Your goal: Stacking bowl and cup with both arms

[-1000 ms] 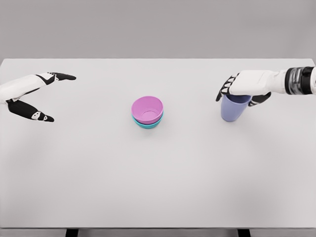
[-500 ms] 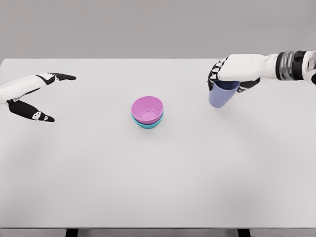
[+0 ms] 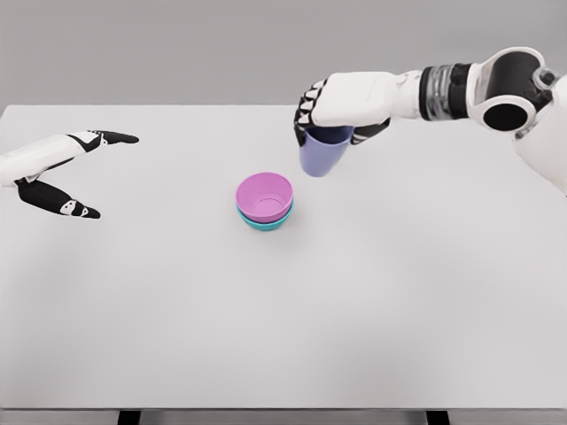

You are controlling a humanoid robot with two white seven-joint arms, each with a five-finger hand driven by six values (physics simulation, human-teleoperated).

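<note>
Table (image 3: 283,336) surface is the largest element: a flat, matte white rectangular slab filling most of the head view, with a plain grey backdrop above its far edge. My right arm (image 3: 461,88) enters from the right, a smooth white glossy shell with a dark ribbed band at the wrist and a rounded joint housing near the picture's edge. My right hand (image 3: 341,106) has a white back and black finger segments; its fingers are curled down over the rim of the cup (image 3: 323,152) and grip it from above. The cup is a smooth, pale blue-violet tapered cylinder, wider at the rim than at the base, held upright and clear of the table, just beyond and to the right of the bowls. My left hand (image 3: 62,173) rests at the left edge of the table, well apart from everything else, with thumb and fingers spread wide and straight, holding nothing. The pink bowl (image 3: 264,195) is a round, smooth, shallow shell sitting nested inside the teal bowl (image 3: 266,222), of which only a thin crescent of rim and lower wall shows; the pair stands near the table's centre.
</note>
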